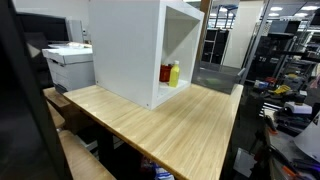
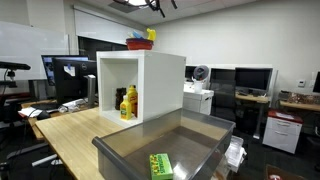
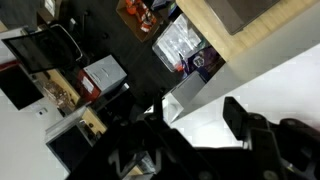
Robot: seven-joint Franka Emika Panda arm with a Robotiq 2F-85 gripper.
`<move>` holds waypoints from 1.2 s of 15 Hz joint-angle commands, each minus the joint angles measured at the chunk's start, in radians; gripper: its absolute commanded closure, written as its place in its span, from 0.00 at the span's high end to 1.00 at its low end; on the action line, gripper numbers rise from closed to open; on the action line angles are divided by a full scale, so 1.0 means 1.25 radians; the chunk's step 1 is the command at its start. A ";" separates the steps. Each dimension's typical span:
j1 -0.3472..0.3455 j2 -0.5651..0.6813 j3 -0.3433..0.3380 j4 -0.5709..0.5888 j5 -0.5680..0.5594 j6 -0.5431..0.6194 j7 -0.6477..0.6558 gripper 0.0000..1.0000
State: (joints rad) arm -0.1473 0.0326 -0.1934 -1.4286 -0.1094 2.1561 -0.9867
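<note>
My gripper (image 2: 151,4) hangs high at the top edge of an exterior view, above the white open-fronted cabinet (image 2: 160,85). A pile of red, yellow and blue objects (image 2: 141,40) lies on the cabinet's top, just below the gripper. In the wrist view the gripper (image 3: 195,125) is open, its dark fingers (image 3: 238,116) apart over a white surface with nothing between them. Inside the cabinet stand a yellow bottle (image 1: 174,73) and a red one (image 1: 165,73), seen in both exterior views.
The cabinet stands on a long wooden table (image 1: 170,125). A grey bin (image 2: 200,135) holding a green packet (image 2: 160,165) sits near the camera. A drawer unit (image 1: 68,62) stands beside the table. Desks, monitors and shelves crowd the room behind.
</note>
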 commanded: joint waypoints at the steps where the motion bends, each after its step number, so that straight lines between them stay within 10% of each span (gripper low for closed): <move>1: -0.028 0.035 -0.006 0.024 0.006 -0.040 0.025 0.67; 18: -0.066 0.059 -0.044 -0.116 -0.031 -0.082 0.079 0.90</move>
State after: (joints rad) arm -0.2083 0.1271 -0.2635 -1.5162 -0.1221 2.0475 -0.9215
